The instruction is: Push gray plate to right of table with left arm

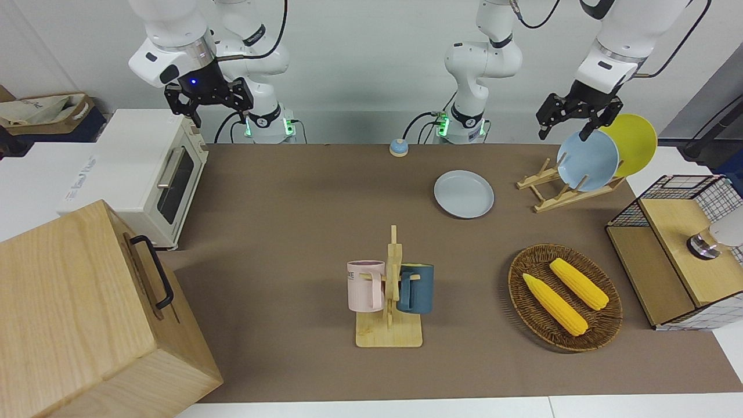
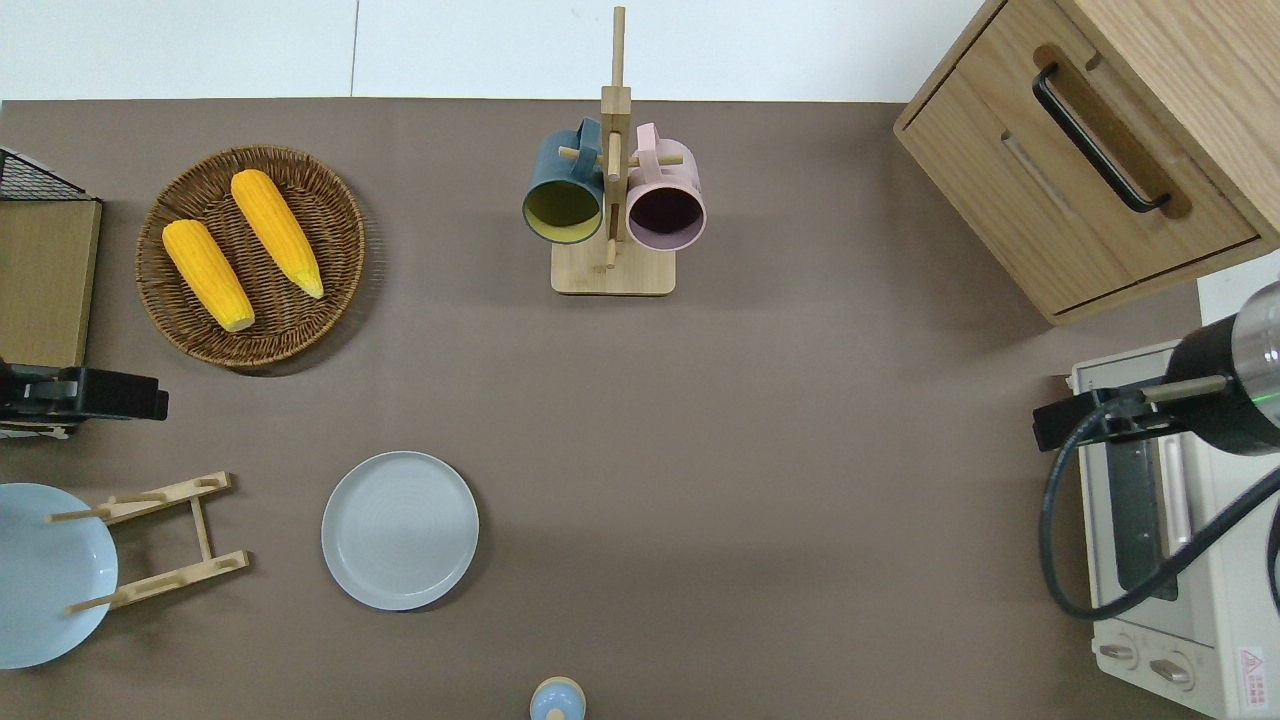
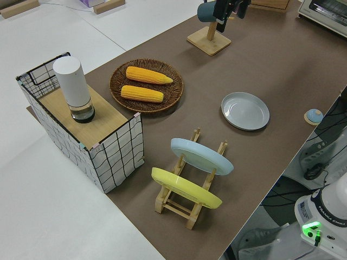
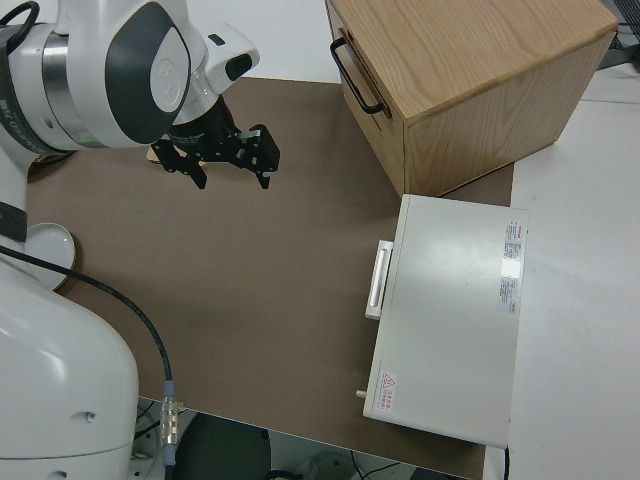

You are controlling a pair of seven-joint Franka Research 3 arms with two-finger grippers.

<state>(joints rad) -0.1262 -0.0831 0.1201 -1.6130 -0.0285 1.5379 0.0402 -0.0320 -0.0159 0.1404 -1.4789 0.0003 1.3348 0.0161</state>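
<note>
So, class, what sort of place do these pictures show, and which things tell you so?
Probably a robotics lab staged as a kitchen: two white jointed robot arms stand at a brown-covered table set with a white toaster oven, a wooden mug tree and a round pale gray plate.

Gray plate [image 2: 400,530] flat on table [image 2: 760,450]

Gray plate [image 2: 399,529] on table [image 2: 780,480], beside plate rack [image 2: 160,540].

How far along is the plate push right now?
Nothing done: the gray plate lies untouched beside the wooden rack. In hand: the left hand is up over that rack's end, open, not touching it. Left: descend, contact, push. The right arm is parked.
</note>
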